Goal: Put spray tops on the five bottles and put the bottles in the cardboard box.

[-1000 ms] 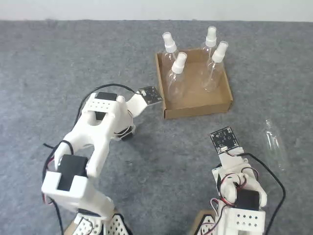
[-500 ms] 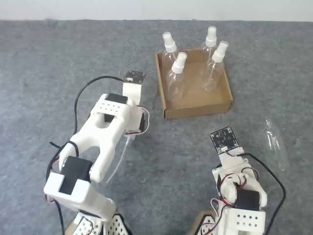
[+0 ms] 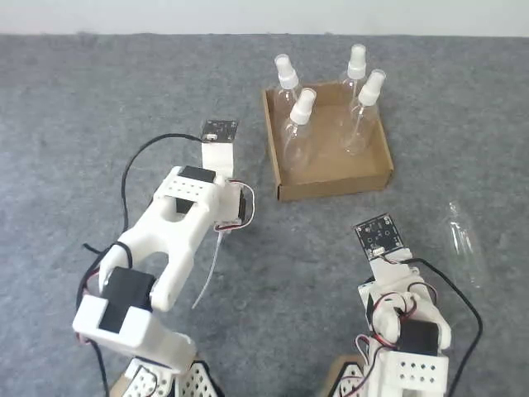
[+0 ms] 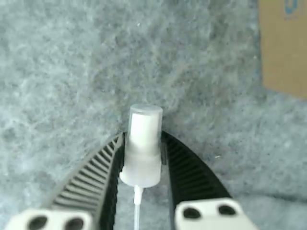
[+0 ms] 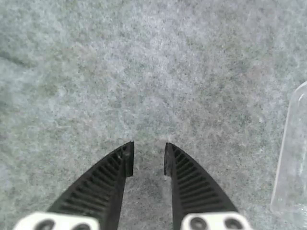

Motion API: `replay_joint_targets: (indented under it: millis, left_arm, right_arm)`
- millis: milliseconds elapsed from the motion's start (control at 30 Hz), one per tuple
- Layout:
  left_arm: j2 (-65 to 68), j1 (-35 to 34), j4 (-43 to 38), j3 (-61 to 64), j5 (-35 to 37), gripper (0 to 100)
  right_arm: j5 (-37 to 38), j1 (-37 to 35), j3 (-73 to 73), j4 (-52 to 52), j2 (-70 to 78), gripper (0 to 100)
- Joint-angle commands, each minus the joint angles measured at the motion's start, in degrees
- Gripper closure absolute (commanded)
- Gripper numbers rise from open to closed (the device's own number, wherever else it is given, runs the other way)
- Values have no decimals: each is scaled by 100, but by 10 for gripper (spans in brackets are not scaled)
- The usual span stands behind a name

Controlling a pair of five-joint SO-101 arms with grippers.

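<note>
High view: left arm (image 3: 186, 219) is holding still beside the cardboard box (image 3: 331, 184) with the dip tube (image 3: 207, 277) trailing. Four capped bottles (image 3: 299, 124) are sitting boxed and the fifth bottle (image 3: 464, 240) is lying uncapped at right. Left wrist: left gripper (image 4: 141, 136) is clamping the last spray top (image 4: 144, 148). Right wrist: right gripper (image 5: 148, 153) is idling empty, fingers narrowly apart, beside that bottle, so capping looks next.

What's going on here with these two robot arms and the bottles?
The left gripper is shut on a spray top with a thin tube trailing from it, over the grey mat beside the cardboard box. Four bottles with tops on stand in the box. The fifth bottle lies bare on the mat near the right gripper, which is nearly shut and empty.
</note>
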Motion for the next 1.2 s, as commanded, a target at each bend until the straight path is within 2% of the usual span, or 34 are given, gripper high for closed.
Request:
replay_joint_targets:
  millis: [0, 500, 700, 967, 1167]
  left_arm:
    - [-141, 70, -114, -4, 79, 981]
    - [-114, 62, -132, 4, 79, 981]
    - [-132, 9, 105, 4, 35, 981]
    - [-141, 9, 193, -22, -273, 977]
    - [-132, 9, 193, -48, -299, 870]
  right_arm:
    - [-35, -13, 114, 31, -48, 931]
    - [-35, -13, 114, 31, -48, 931]
    - [-35, -13, 114, 31, -48, 931]
    - [-35, -13, 114, 31, -48, 931]
    - [-35, -13, 114, 31, -48, 931]
